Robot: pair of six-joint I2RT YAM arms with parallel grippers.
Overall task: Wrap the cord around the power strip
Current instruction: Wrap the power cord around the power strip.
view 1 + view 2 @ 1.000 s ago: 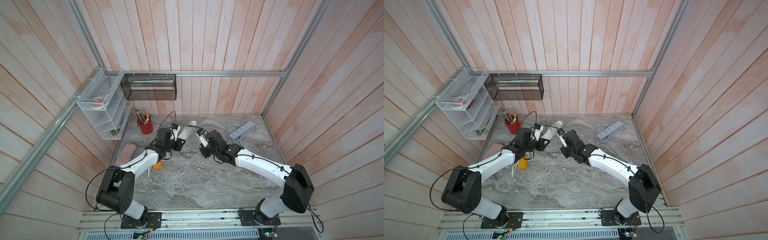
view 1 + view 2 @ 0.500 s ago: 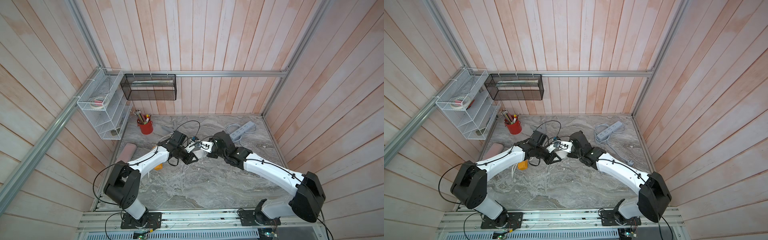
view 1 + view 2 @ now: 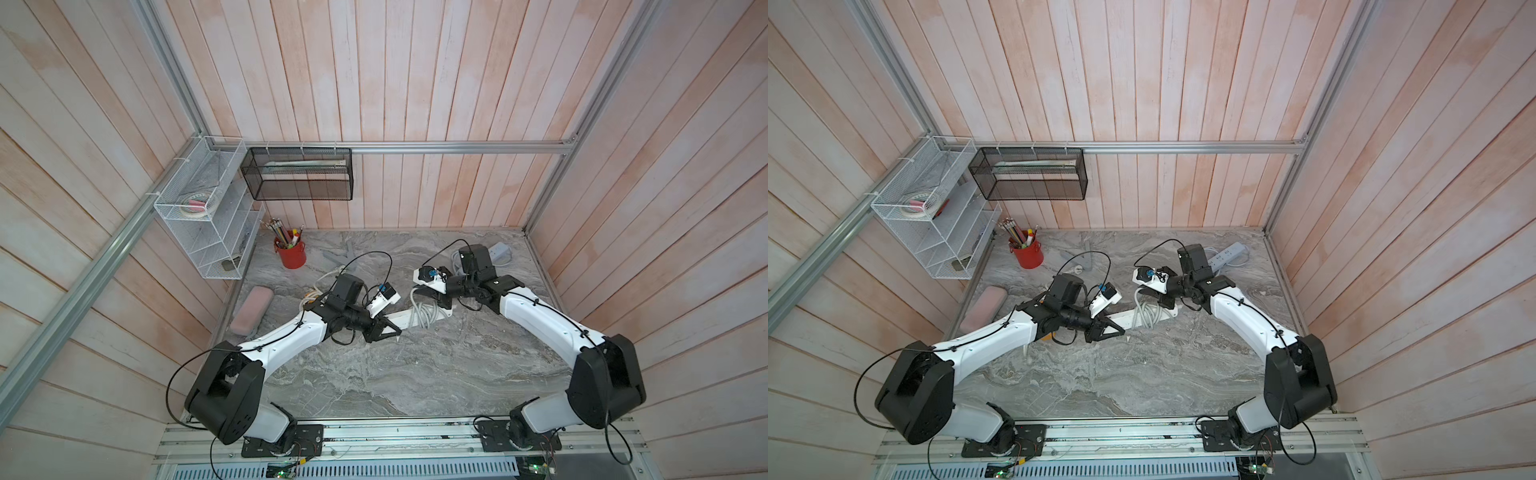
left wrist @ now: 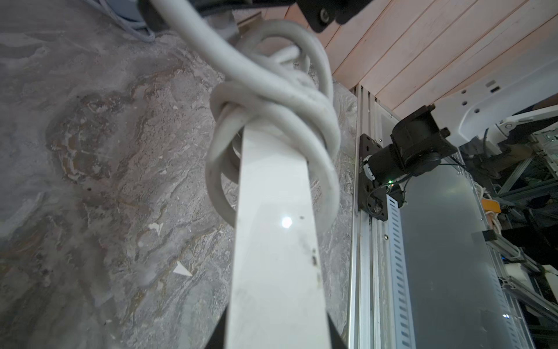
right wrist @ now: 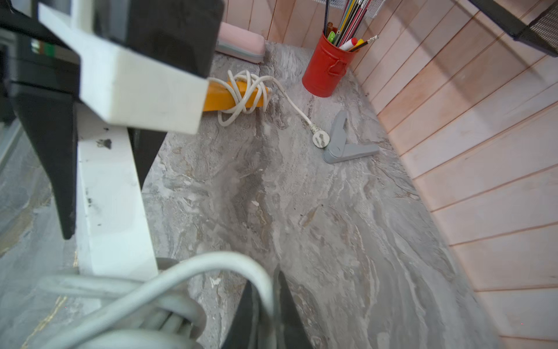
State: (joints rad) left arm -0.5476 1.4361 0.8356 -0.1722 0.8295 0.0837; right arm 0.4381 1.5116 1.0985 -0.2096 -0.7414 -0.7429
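The white power strip (image 3: 401,320) (image 3: 1126,316) (image 4: 271,229) (image 5: 111,196) hangs just above the table's middle. My left gripper (image 3: 394,331) (image 3: 1119,331) (image 4: 276,340) is shut on one end of it. Several loops of the grey-white cord (image 3: 424,312) (image 3: 1144,311) (image 4: 271,102) circle the strip's other half. From the coils one strand (image 5: 211,263) rises into my right gripper (image 3: 419,293) (image 3: 1144,293) (image 5: 268,302), which is shut on it just above and behind the coils. The cord's plug is hidden.
An orange power strip (image 5: 232,96) with its own wound cord lies under the left arm. A grey folded piece (image 5: 341,145), red pencil cup (image 3: 291,253) and pink case (image 3: 251,309) stand back left. Another power strip (image 3: 498,251) lies back right. Wire shelves (image 3: 208,212) hang on the left wall.
The left gripper has come forward from the back of the table with the strip. The right gripper has turned nearly in place, holding the cord over the strip's far end.
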